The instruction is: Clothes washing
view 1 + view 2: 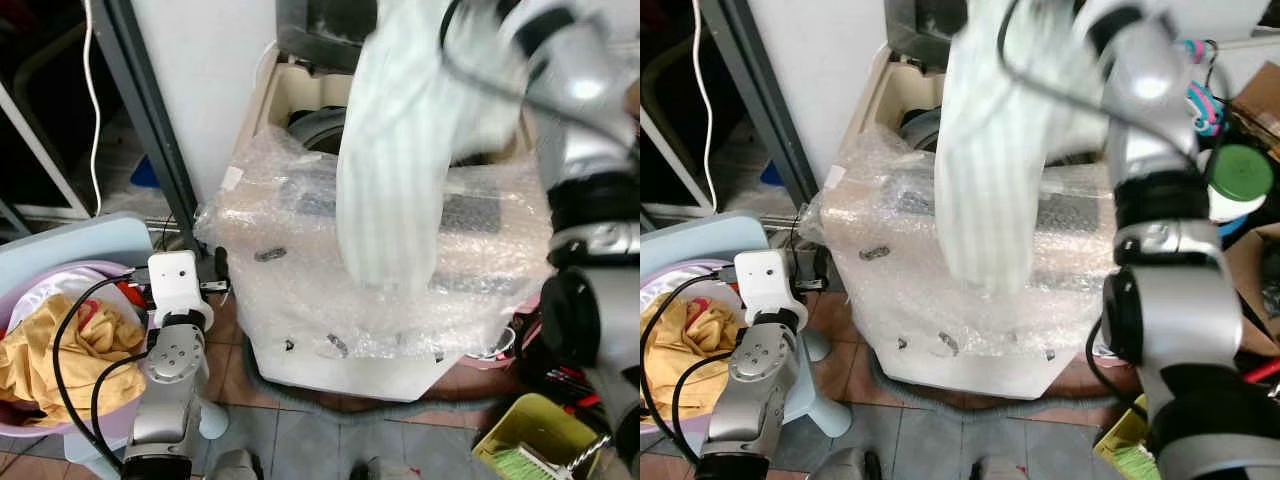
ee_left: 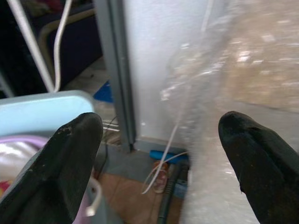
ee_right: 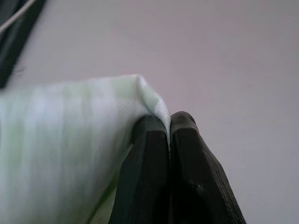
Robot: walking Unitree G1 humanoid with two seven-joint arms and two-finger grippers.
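Tiled floor is seen around a bubble-wrapped washing machine (image 1: 400, 290), with a pink laundry basket (image 1: 25, 425) of yellow clothes (image 1: 60, 345) at the left and a yellow dustpan (image 1: 530, 440) at the right. A green-striped white garment (image 1: 395, 170) is pinched at its corner by the closed right gripper (image 3: 169, 130) and hangs over the machine's open tub (image 1: 320, 125). The left gripper (image 2: 161, 154) is held wide apart, touching nothing, beside the basket.

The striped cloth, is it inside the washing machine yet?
Out: the striped cloth hangs above the washing machine, pinched by the right gripper.
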